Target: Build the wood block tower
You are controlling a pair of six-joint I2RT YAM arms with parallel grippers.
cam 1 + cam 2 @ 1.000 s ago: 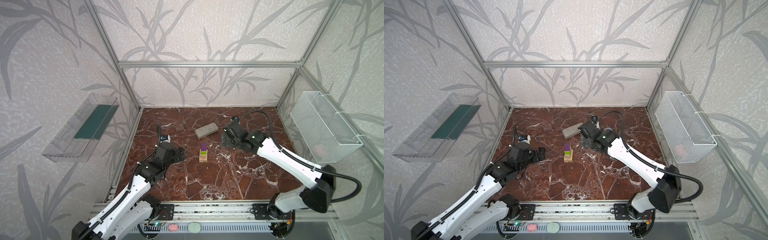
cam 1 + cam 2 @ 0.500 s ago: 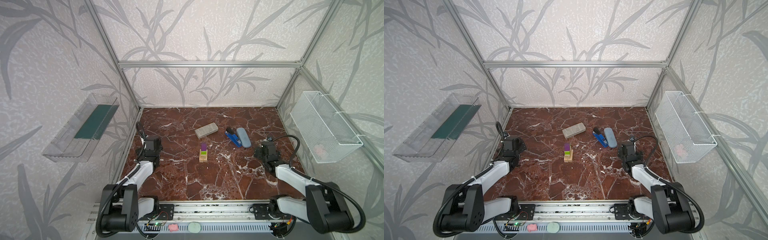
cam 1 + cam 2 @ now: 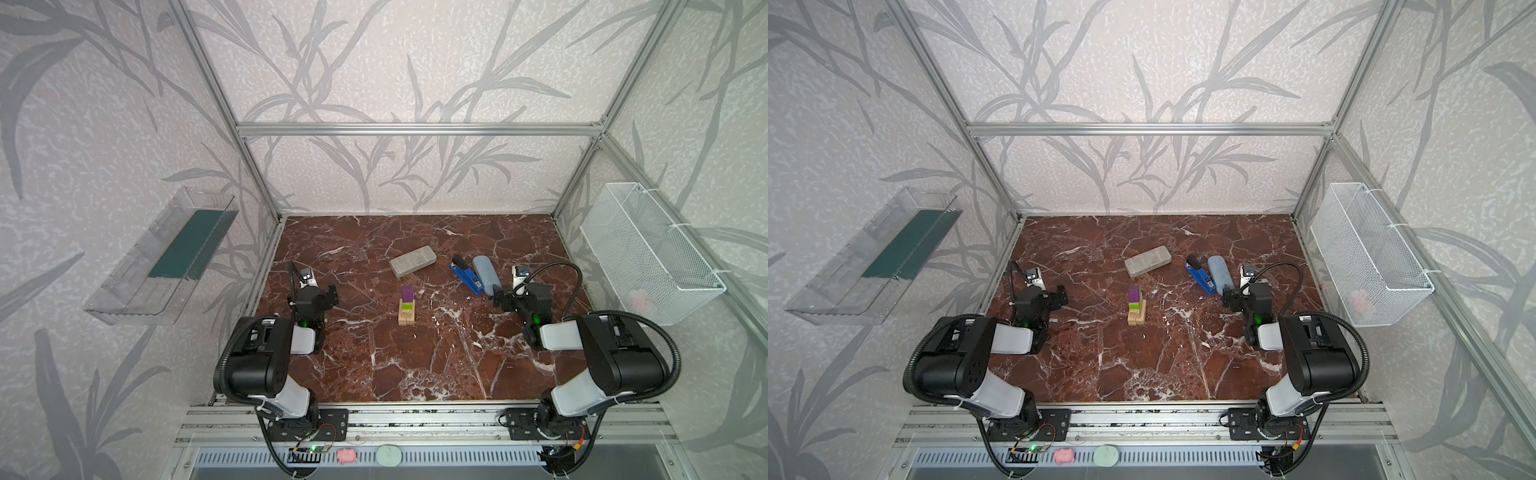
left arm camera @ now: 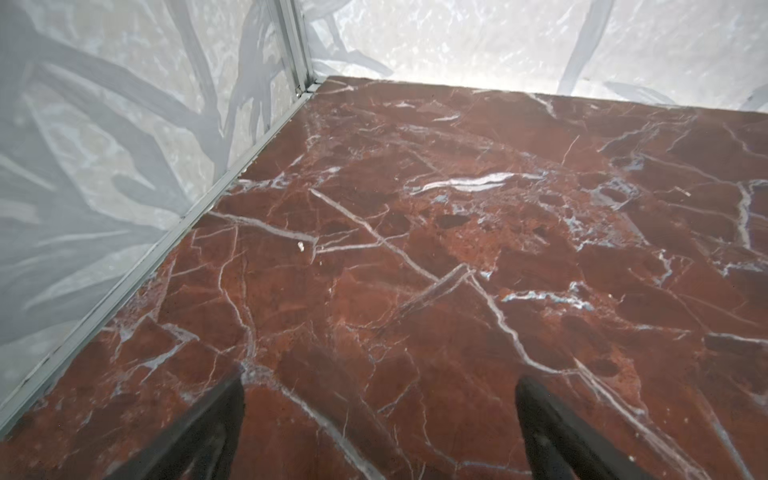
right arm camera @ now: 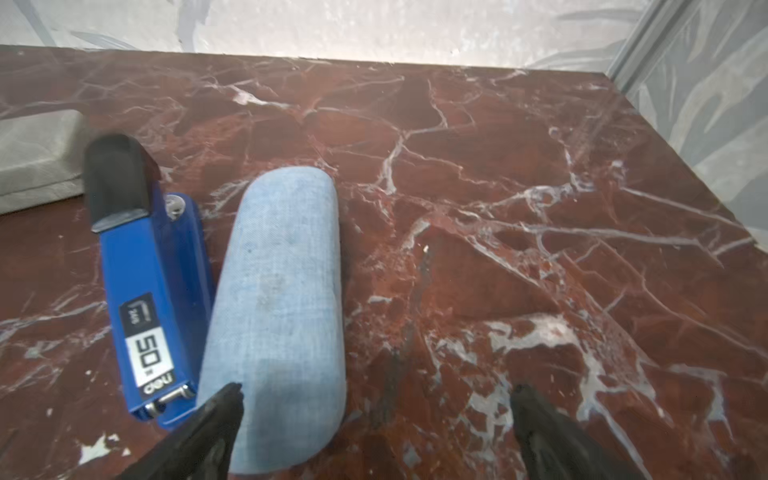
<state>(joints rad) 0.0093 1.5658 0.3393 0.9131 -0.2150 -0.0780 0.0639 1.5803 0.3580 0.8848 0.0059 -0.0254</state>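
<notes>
The tower (image 3: 407, 309) (image 3: 1136, 309) stands mid-floor in both top views: pale wood blocks at the base, a lime green block (image 3: 407, 306) above them and a purple block (image 3: 408, 294) on top. No loose wood blocks show. My left gripper (image 3: 331, 292) (image 4: 380, 399) hangs open over bare marble, well left of the tower. My right gripper (image 3: 498, 297) (image 5: 376, 397) is open too, far right of the tower, and holds nothing. The near end of a light blue case (image 5: 282, 299) lies by one of its fingertips (image 5: 230, 401).
A speckled grey slab (image 3: 412, 261) lies behind the tower. A blue-and-black stapler (image 3: 467, 275) (image 5: 149, 291) lies next to the light blue case (image 3: 485, 272). A wire basket (image 3: 648, 253) hangs on the right wall and a clear tray (image 3: 166, 253) on the left wall.
Both arms have drawn back from the middle to their own sides and folded low near the front. The stapler and blue case now show. The tower has not moved.
</notes>
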